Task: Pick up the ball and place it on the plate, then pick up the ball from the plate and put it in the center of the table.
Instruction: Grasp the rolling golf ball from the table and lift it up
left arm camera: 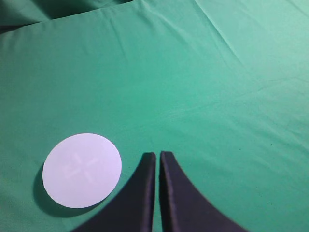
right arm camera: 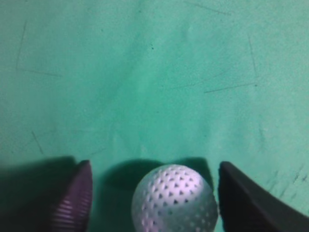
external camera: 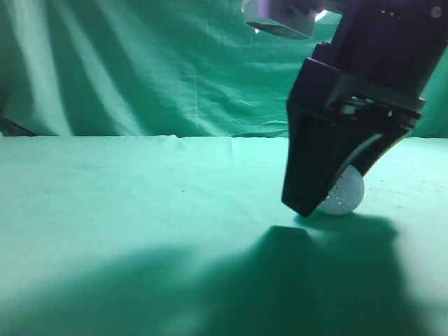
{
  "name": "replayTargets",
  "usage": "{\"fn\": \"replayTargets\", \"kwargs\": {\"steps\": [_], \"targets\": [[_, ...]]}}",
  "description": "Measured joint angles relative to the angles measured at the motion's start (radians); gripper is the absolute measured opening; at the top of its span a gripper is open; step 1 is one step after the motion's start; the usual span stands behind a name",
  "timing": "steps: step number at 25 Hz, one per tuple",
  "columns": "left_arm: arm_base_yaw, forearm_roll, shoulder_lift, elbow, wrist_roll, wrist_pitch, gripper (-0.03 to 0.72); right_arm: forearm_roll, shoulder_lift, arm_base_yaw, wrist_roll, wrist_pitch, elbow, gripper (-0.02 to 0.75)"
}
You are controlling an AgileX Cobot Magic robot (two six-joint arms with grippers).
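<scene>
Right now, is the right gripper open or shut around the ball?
Open. The right gripper straddles the ball, with green cloth showing between one finger and the ball.

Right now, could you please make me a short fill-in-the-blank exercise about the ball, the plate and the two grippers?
1. The ball lies between the fingers of the ____ gripper.
2. The fingers of the left gripper are ____, and they hold nothing.
3. The white plate carries ____ on it.
4. The ball rests on the green ____.

Missing words: right; shut; nothing; table
</scene>
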Motion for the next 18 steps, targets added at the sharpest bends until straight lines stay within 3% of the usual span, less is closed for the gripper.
{"fn": "replayTargets", "kwargs": {"steps": [2,3,8,9,10,18], "targets": [[0.0,-0.001,0.0,0.0,0.0,0.0,0.0,-0.016,0.0,0.0,0.007,0.005,0.0,0.4],[0.0,-0.001,0.0,0.0,0.002,0.0,0.0,-0.055,0.005,0.0,0.044,0.015,0.0,0.335],[0.0,-0.002,-0.002,0.0,0.002,0.0,0.0,-0.129,0.008,0.0,0.122,0.036,-0.017,0.343],[0.0,-0.005,-0.007,0.0,0.006,0.0,0.0,-0.139,0.011,0.0,0.128,0.046,-0.025,0.296],[0.0,-0.01,-0.016,0.002,0.009,0.0,0.0,-0.146,0.011,0.0,0.128,0.059,-0.033,0.312],[0.0,-0.035,-0.158,0.065,0.023,0.0,0.0,-0.154,0.017,0.0,0.133,0.148,-0.188,0.312]]}}
